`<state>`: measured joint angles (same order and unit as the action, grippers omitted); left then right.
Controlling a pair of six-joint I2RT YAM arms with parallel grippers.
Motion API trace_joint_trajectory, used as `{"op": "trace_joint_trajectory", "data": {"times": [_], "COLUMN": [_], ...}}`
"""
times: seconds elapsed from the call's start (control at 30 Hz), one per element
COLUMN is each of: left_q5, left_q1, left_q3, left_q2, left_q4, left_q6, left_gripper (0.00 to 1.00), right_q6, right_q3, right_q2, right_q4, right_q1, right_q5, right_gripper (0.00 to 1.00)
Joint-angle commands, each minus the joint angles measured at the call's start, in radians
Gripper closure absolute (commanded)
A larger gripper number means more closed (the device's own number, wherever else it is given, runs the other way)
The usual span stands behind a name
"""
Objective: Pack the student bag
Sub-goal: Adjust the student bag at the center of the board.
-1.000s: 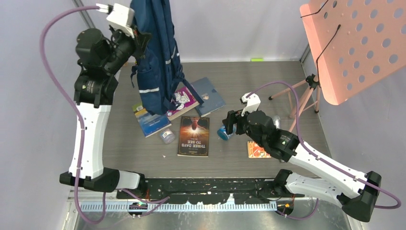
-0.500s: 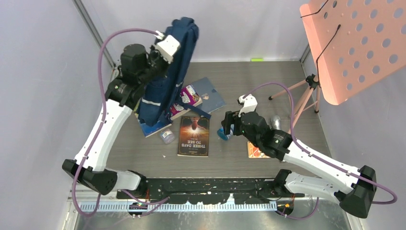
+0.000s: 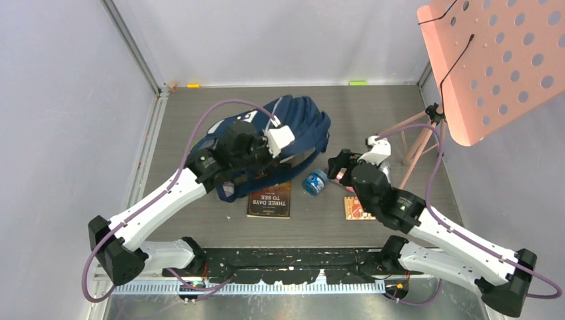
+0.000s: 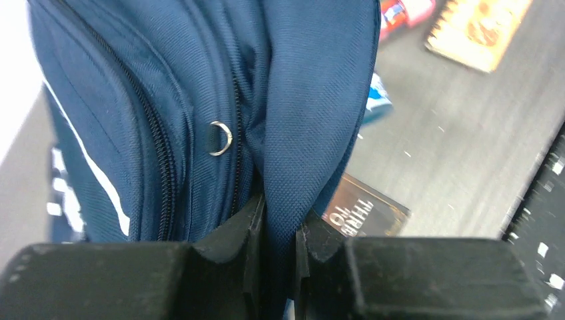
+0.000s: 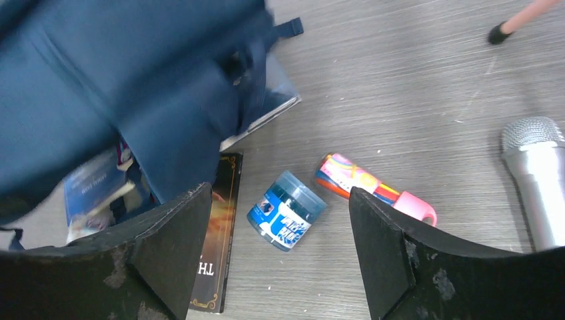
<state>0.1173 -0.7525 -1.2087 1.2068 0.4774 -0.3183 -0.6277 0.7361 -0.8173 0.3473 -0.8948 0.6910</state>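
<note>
We log the navy blue fabric backpack (image 3: 303, 123) slumped in a low heap, just off centre toward 11 o'clock in the overhead view. It has a white stripe on one panel, and its zip lines run side by side with a metal ring pull. Ridged folds bunch at its 2 o'clock edge. One fold of its cloth is pinched in the left gripper (image 4: 280, 227).

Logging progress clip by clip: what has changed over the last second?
The left gripper swung the student bag down from high at the back onto the table, fabric still pinched in its jaws. The right gripper, open, drew back rightward from the blue jar. The jar and the dark book stayed put.
</note>
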Motion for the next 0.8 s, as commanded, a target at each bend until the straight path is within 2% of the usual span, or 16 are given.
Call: {"op": "trace_joint_trajectory", "data": {"times": [0.0, 0.07, 0.2, 0.3, 0.43, 0.6, 0.67, 0.77], "left_q5": [0.054, 0.072, 0.132, 0.173, 0.178, -0.041, -0.099, -0.094], "left_q1": [-0.025, -0.027, -0.027, -0.027, -0.027, -0.018, 0.004, 0.108], "left_q3": [0.054, 0.099, 0.134, 0.119, 0.094, 0.106, 0.135, 0.211], "left_q2": [-0.079, -0.105, -0.138, -0.157, -0.182, -0.197, -0.201, -0.232], "left_q4": [-0.023, -0.048, -0.027, 0.011, 0.058, 0.126, 0.139, 0.101], "left_q6": [0.163, 0.212, 0.296, 0.375, 0.466, 0.627, 0.699, 0.812], "left_gripper": [0.8, 0.73, 0.38, 0.22, 0.12, 0.06, 0.04, 0.01], "right_q6": [-0.076, -0.088, -0.089, -0.061, -0.037, 0.006, 0.038, 0.07], "right_q3": [-0.045, -0.067, -0.078, -0.061, -0.039, -0.043, -0.039, 0.015], "right_q2": [0.096, 0.132, 0.173, 0.164, 0.13, 0.067, 0.034, -0.042], "right_q4": [0.023, 0.028, 0.031, 0.036, 0.033, -0.017, -0.055, -0.053], "right_q1": [-0.003, -0.003, -0.003, -0.003, -0.003, -0.003, -0.003, -0.002], "right_q5": [0.147, 0.167, 0.176, 0.182, 0.167, 0.053, -0.024, -0.095], "right_gripper": [0.19, 0.19, 0.18, 0.18, 0.17, 0.17, 0.16, 0.09]}}
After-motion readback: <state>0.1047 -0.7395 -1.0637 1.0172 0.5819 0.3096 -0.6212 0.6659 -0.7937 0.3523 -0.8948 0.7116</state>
